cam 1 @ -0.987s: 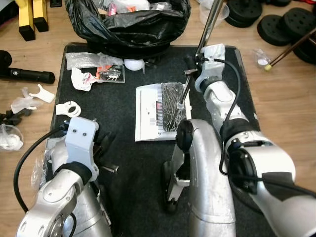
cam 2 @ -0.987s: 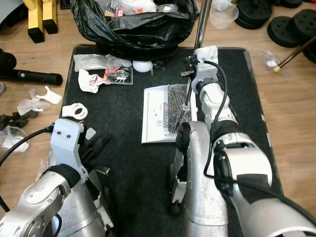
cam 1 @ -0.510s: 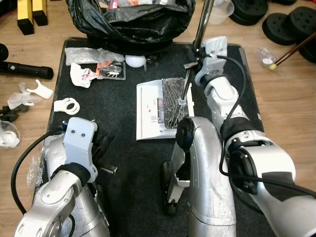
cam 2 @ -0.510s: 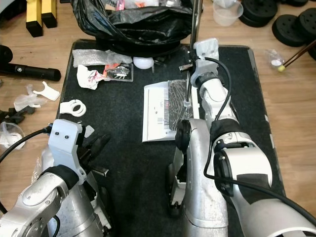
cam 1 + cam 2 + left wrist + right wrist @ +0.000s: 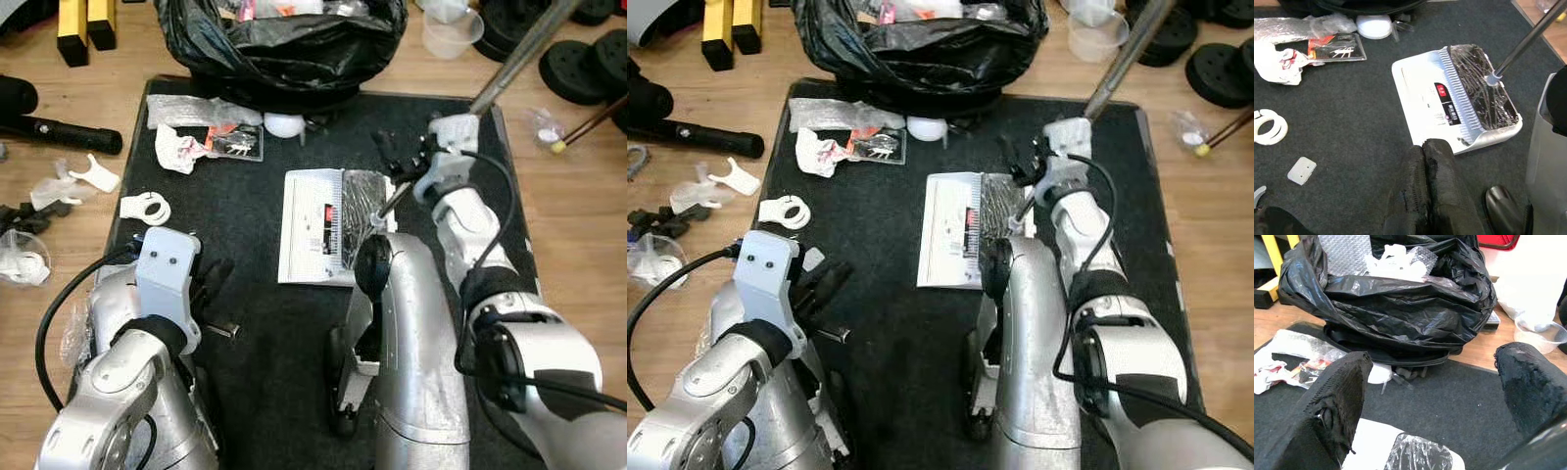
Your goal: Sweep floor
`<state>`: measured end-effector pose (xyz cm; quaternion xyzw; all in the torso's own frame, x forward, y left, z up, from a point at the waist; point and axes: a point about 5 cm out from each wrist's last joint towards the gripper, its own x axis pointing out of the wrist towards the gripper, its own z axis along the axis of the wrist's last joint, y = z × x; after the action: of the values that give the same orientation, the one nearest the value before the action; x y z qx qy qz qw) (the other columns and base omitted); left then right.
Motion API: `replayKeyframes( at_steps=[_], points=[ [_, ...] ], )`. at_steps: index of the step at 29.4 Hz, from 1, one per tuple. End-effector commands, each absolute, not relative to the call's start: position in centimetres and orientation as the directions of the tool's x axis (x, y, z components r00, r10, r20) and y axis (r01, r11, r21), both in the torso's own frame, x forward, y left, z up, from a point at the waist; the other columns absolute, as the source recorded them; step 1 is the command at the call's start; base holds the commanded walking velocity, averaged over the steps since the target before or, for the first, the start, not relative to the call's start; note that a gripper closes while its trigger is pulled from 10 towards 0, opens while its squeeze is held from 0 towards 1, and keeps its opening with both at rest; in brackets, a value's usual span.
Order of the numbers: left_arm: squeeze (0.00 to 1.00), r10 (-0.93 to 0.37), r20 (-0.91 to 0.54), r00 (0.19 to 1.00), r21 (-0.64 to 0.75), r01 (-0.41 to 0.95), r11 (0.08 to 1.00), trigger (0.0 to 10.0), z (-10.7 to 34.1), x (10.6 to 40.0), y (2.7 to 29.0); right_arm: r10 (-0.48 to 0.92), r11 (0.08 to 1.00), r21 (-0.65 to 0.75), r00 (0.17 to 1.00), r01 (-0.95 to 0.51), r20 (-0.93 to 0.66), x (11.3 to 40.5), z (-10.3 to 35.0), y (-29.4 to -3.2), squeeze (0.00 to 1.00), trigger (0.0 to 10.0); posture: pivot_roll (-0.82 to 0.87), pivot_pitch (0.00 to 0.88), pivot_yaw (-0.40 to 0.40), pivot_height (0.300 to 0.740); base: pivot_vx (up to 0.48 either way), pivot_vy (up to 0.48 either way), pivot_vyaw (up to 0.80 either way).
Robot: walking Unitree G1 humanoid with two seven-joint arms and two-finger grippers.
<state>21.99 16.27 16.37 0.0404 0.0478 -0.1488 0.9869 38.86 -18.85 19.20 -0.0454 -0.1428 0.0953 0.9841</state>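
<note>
A white sweeper head [image 5: 313,225] with a foil-covered black brush part [image 5: 1481,85] lies on the black mat [image 5: 255,333]. Its metal handle [image 5: 514,64] rises from the brush part and leans to the far right. My right gripper [image 5: 397,162] is beside the lower handle; in the right wrist view its fingers [image 5: 1342,396] stand wide open, with nothing seen between them. My left gripper [image 5: 1424,147] is shut and empty, high over the mat just short of the sweeper head. Litter lies at the mat's far left: crumpled paper [image 5: 176,155], a printed packet [image 5: 233,142] and a white ring [image 5: 145,208].
A full black rubbish bag [image 5: 284,49] stands at the mat's far edge, with a white ball [image 5: 284,124] against it. Black weight plates [image 5: 588,64] and a clear cup [image 5: 451,29] sit on the wood floor at the far right. A black cylinder [image 5: 59,132] and small white bits lie left.
The sweeper handle has tipped from near upright to leaning far right. My right wrist has shifted only a little beside it. The view has moved a little; my left arm stays put.
</note>
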Motion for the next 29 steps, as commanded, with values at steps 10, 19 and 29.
replayKeyframes(
  at_steps=[10, 19, 29],
  points=[
    [0.00, -0.329, -0.123, 0.936, 0.034, 0.336, 0.941, 10.0, 15.5, 22.1, 15.4, 0.130, 0.989, -0.090, 0.976, -0.116, 0.176, 36.7, 15.0, -20.9, 0.69, 10.0, -0.06, 0.360, -0.128, 0.306, 0.000, 0.000, 0.00],
    [0.00, -0.335, -0.105, 0.936, 0.025, 0.339, 0.940, 10.0, 15.3, 23.2, 15.2, 0.083, 0.995, -0.072, 0.989, -0.075, 0.119, 32.9, 11.6, -21.8, 0.00, 10.0, -0.10, 0.320, -0.131, 0.306, 0.000, 0.000, 0.00],
    [0.00, -0.326, -0.073, 0.942, 0.025, 0.329, 0.944, 10.0, 15.4, 24.5, 15.1, 0.067, 0.997, -0.041, 0.991, -0.063, 0.112, 30.1, 11.1, -22.1, 0.00, 10.0, -0.12, 0.268, -0.140, 0.311, 0.000, 0.000, 0.00]
  ],
)
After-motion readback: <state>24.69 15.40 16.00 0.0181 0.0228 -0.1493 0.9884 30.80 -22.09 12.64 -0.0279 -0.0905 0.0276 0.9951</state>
